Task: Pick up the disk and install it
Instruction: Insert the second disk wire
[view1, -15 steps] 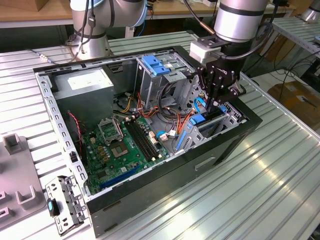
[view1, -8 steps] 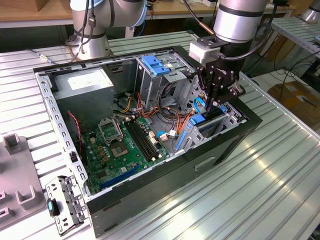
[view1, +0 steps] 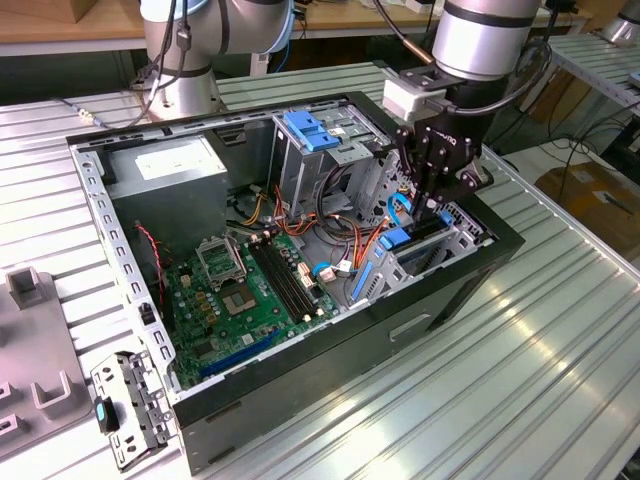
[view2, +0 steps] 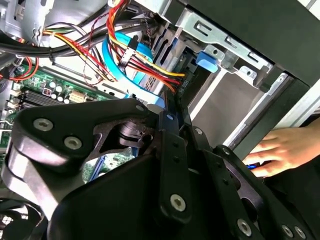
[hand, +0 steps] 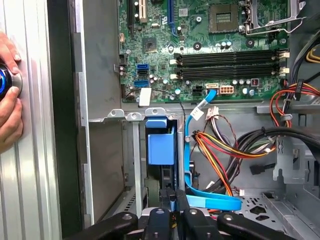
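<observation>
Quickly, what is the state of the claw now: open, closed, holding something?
Claw: closed, holding nothing, its tips at the disk, which stands on edge in the drive bay.

Arm: fat silver-grey tubular link with a black ring around it. A thin black cable runs down beside the link. A small white box-shaped module sits under the wrist. Below it, the matte black metal gripper, built of flat linkage plates. In the second wrist view these black linkage plates carry round silver screw heads. In the first wrist view the black linkage bars show matching pivot bolts.
</observation>
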